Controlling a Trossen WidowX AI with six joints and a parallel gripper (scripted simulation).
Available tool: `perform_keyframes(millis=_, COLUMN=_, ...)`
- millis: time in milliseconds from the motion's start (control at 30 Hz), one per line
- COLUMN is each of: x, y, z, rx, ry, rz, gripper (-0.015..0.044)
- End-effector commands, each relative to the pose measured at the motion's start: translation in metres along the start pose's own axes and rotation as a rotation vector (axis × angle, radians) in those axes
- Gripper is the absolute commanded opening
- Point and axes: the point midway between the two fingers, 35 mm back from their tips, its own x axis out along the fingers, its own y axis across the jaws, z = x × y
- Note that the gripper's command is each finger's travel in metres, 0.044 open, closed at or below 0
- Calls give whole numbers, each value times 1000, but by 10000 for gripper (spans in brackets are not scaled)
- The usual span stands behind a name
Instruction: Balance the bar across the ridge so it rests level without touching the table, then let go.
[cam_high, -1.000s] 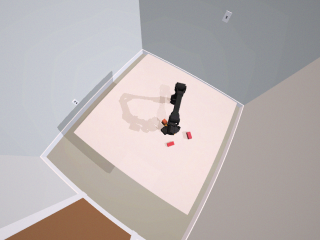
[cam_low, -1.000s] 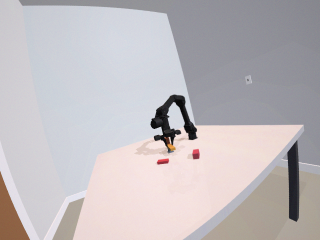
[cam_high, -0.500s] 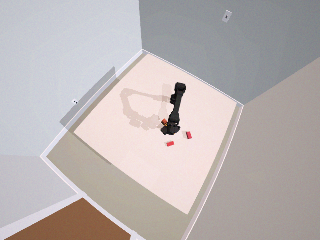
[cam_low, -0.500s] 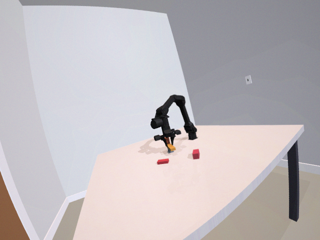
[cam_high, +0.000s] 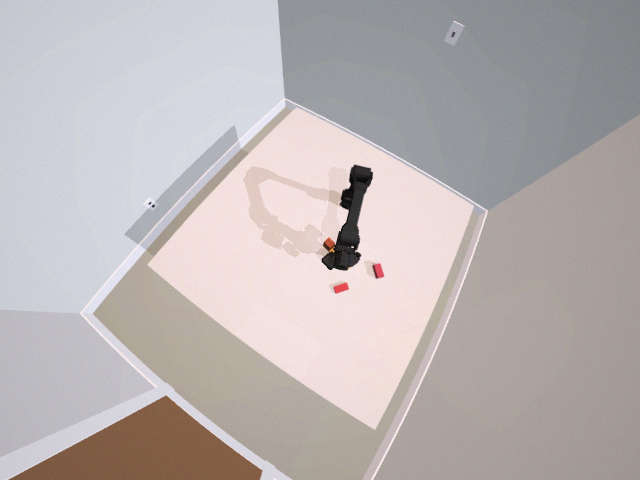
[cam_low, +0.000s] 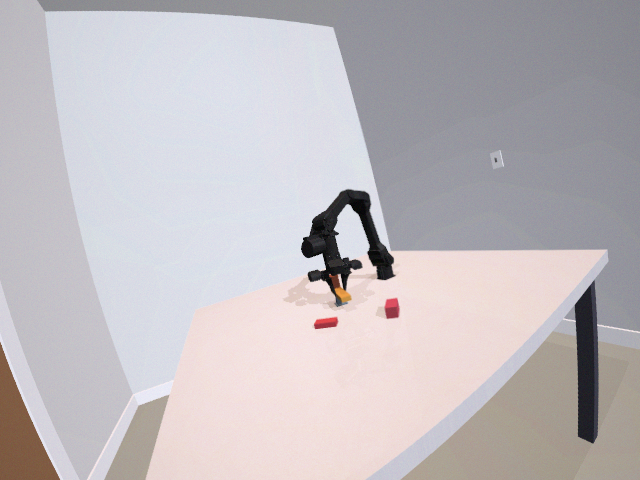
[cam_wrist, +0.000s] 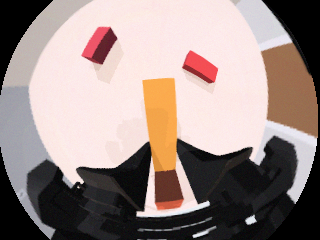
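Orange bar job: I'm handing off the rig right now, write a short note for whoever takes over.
Gripper: shut on the long flat orange bar, gripped near one end; the rest of the bar juts out ahead of the fingers.
Bar: in the exterior view it slants down under the gripper, its low end at or just above the pale pink table; contact cannot be judged.
Also on the table: two small red blocks, lying apart, past the bar's tip.
Ridge: possibly a small dark piece under the bar's low end, too small to confirm.
Done: bar grasped.
Left: set the bar level across the ridge, off the table, then release.
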Motion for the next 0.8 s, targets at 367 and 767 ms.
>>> perform_keyframes(millis=367, x=0, y=0, z=0, rx=0, ry=0, rz=1, gripper=0)
perform_keyframes(millis=767, x=0, y=0, z=0, rx=0, ry=0, rz=1, gripper=167)
